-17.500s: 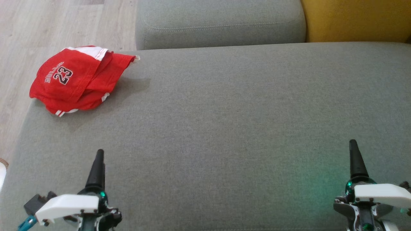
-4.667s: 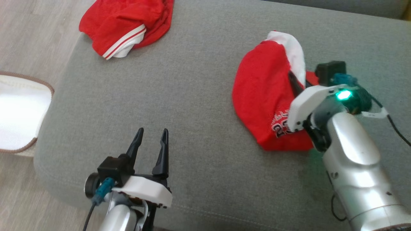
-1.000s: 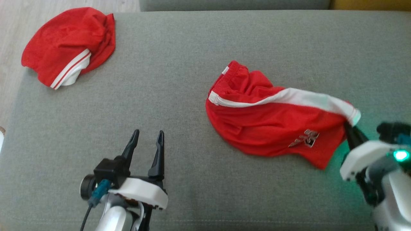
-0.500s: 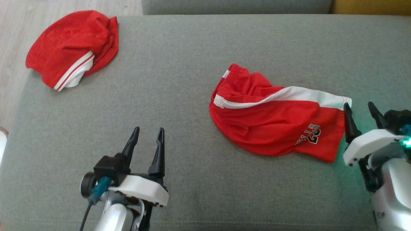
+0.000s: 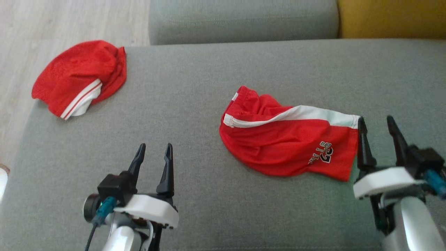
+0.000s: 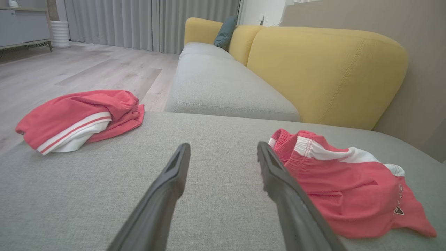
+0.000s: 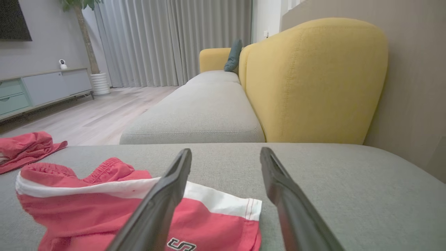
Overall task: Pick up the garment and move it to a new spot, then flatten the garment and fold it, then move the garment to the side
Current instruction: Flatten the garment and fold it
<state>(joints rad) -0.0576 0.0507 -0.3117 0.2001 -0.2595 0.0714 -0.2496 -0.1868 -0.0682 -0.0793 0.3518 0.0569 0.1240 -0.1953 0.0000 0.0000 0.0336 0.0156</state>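
Lying crumpled right of centre on the sofa [image 5: 195, 87], the shorts [image 5: 289, 143] are ungripped; right gripper [image 5: 375, 120], fingers [image 5: 363, 143] released, sits beside their hem, lower right; left gripper [image 5: 155, 148], fingers released, empty, lower left.

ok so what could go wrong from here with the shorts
The red shorts lie bunched at the waistband end, so pulling only the leg hem may drag them instead of flattening. The open right pincer sits right at that hem; closing low could catch the couch seat fabric too. The other red garment sits at the seat's corner and might slip.
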